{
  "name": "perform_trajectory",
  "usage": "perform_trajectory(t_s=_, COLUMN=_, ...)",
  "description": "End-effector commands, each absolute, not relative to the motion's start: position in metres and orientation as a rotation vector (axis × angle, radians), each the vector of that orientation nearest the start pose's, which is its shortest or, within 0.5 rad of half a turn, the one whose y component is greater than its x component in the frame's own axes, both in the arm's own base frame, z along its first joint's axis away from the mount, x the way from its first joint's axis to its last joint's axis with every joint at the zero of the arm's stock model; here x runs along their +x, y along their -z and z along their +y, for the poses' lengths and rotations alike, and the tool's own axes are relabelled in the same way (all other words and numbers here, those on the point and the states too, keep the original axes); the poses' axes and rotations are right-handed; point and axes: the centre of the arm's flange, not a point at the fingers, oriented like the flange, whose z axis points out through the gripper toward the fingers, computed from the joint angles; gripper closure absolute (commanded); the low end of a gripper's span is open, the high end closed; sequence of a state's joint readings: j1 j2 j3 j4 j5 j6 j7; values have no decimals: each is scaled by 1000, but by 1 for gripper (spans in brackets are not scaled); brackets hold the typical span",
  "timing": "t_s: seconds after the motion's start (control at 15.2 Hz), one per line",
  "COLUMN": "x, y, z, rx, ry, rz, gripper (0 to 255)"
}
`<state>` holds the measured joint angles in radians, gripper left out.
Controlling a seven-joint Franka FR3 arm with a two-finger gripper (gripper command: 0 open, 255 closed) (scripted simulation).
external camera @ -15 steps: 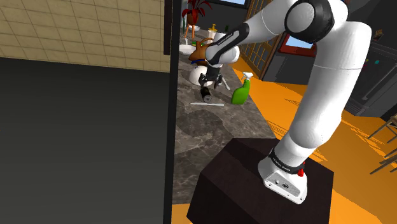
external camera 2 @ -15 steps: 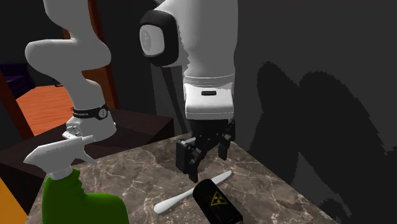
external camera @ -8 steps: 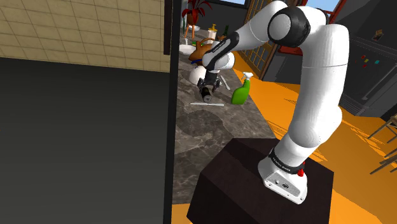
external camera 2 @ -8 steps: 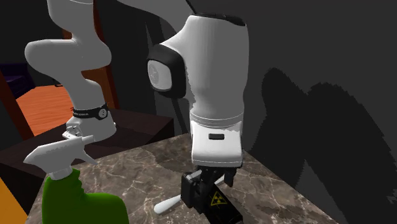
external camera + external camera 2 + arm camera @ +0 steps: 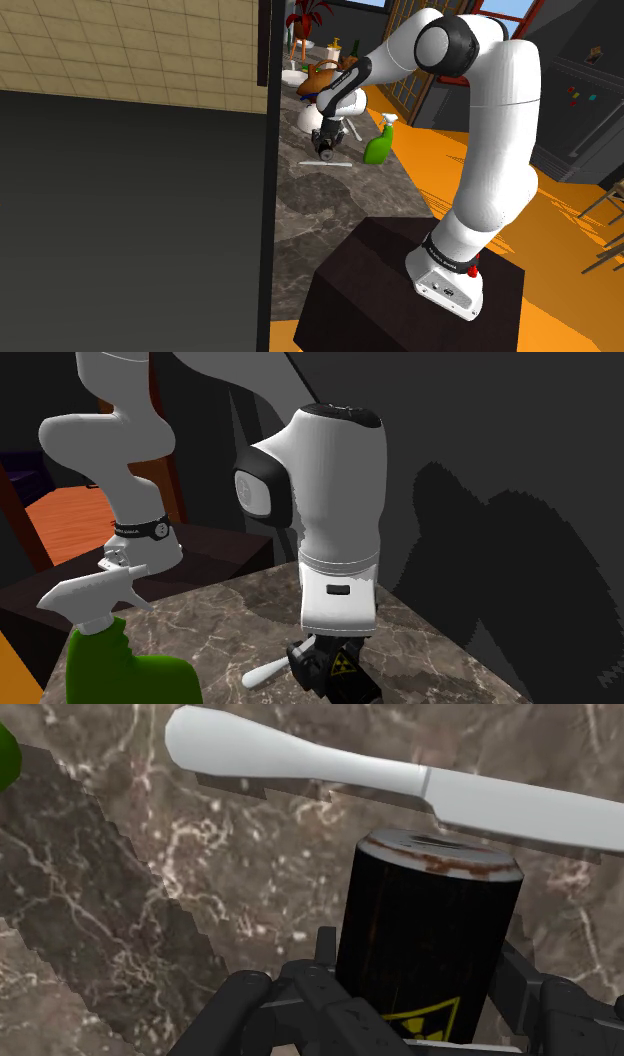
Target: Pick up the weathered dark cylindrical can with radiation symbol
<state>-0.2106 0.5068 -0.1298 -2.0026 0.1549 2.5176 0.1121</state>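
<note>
Two gripper [image 5: 425,1004] fingers are held apart, astride the dark rusty-rimmed can [image 5: 430,919], laid on its side at the second exterior view's bottom centre, just beside a white knife [image 5: 400,779]. If closed off-centre, the can could be rolled out and the knife knocked.

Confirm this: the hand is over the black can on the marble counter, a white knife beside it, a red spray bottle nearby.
One error: the bottle is green, not red; the shoulder view shows it. The hand, can, counter and knife are as stated.
</note>
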Motion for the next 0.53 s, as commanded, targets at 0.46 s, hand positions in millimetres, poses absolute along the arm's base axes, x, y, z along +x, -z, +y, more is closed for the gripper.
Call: perform_trajectory(t_s=0.46, x=573, y=-208, z=-202, rx=-2993, ry=29, rz=862, gripper=255)
